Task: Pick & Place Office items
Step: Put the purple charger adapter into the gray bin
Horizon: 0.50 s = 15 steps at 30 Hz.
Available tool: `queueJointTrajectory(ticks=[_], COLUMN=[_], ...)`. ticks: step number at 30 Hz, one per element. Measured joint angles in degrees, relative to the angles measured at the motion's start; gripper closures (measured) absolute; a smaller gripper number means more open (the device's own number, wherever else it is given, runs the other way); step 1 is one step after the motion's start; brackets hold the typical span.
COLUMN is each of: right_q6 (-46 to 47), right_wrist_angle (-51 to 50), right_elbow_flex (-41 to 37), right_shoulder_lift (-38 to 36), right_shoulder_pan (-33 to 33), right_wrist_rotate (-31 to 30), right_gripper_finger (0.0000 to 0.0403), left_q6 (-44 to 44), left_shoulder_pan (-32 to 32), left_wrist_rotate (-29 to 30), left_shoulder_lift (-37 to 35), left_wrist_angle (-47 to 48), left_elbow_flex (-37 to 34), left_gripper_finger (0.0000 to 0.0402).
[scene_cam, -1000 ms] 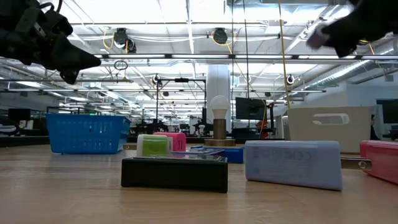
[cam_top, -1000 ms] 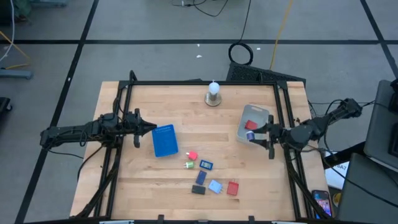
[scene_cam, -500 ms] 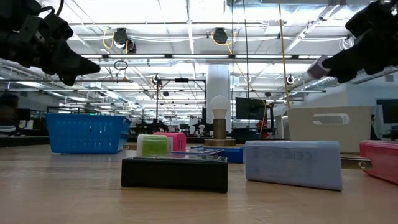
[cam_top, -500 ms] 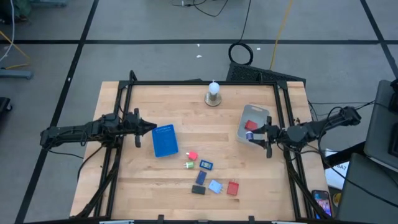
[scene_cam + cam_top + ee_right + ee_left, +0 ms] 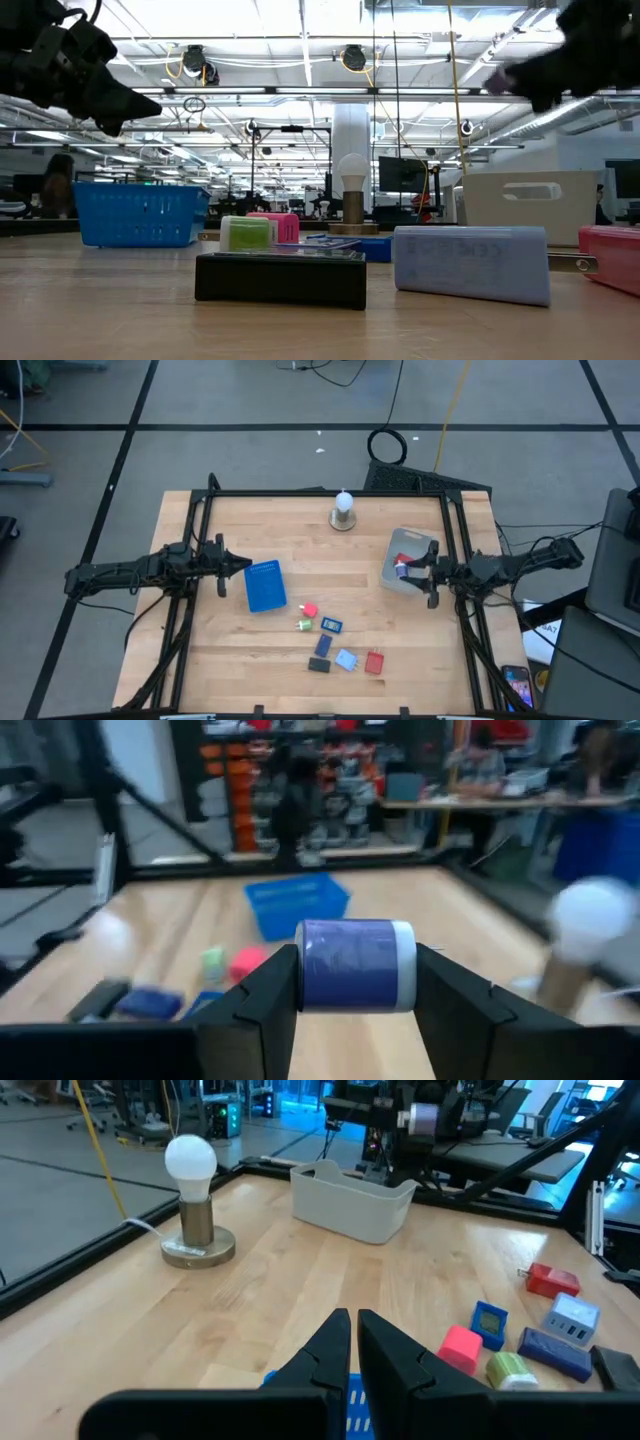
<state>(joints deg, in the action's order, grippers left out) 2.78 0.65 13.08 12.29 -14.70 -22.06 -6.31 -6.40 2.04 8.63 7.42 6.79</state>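
Note:
Several small office items lie on the wooden table near its front middle: a pink block (image 5: 309,611), a green one (image 5: 304,625), a blue one (image 5: 331,625), a dark blue one (image 5: 322,646), a black one (image 5: 318,665), a light blue one (image 5: 346,660) and a red one (image 5: 375,662). My right gripper (image 5: 404,568) hovers over the grey bin (image 5: 420,541), shut on a purple-blue cylinder (image 5: 357,965). A red item (image 5: 408,557) lies in the bin. My left gripper (image 5: 245,567) is shut and holds nothing, just left of the blue basket (image 5: 265,586). My right gripper pinches the purple-blue cylinder between its two fingers (image 5: 268,1002), which bear on its two ends; the white-rimmed end (image 5: 404,966) meets one finger. The fingers lie level and point toward the table's left. The cylinder sits crosswise, lifted clear above the grey bin.
A white bulb on a round base (image 5: 343,511) stands at the far middle of the table. A dark frame (image 5: 320,492) runs along the table's far edge and both sides. Bare wood lies between the basket and the bin.
My right gripper, still shut on the cylinder, has shifted a little toward the table's far edge over the grey bin, while its arm has swung round behind it. The items on the table have kept their places.

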Motion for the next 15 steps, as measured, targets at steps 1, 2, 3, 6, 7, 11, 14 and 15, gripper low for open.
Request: queueJointTrajectory(ticks=[1,2,3,6,7,11,14,15], right_q6=[-0.3,-0.3,0.1,3.0,4.3,9.2,11.4,11.7], right_wrist_angle=[-2.4,-5.3,-8.4,-18.3,-22.0,-34.1,-37.7,-37.6], right_elbow_flex=[2.6,5.2,7.8,16.4,19.2,27.2,29.4,29.7], right_shoulder_lift=[1.3,2.9,4.8,11.8,14.5,26.8,34.7,37.0], right_shoulder_pan=[0.9,1.8,2.8,6.3,7.7,13.9,17.9,19.1], right_wrist_rotate=[-0.5,-0.9,-1.8,-3.5,-3.5,-3.3,-2.2,-0.3], right_gripper_finger=[0.0249,0.0249,0.0249,0.0249,0.0249,0.0249,0.0249,0.0249], left_q6=[0.0,0.0,0.0,0.0,0.0,0.1,0.1,0.0], left_shoulder_pan=[0.0,0.0,0.0,0.0,0.0,0.0,0.0,0.0], left_wrist_rotate=[0.0,0.0,0.0,0.0,0.0,0.0,0.0,0.0], left_shoulder_lift=[0.0,0.0,0.0,0.0,0.0,0.0,0.0,0.0], left_wrist_angle=[-0.1,0.0,0.0,0.1,0.1,0.1,0.1,0.2], left_elbow_flex=[0.0,0.0,0.0,0.0,0.0,0.0,0.0,0.0], left_gripper_finger=[0.0378,0.0378,0.0378,0.0378,0.0378,0.0378,0.0378,0.0378])
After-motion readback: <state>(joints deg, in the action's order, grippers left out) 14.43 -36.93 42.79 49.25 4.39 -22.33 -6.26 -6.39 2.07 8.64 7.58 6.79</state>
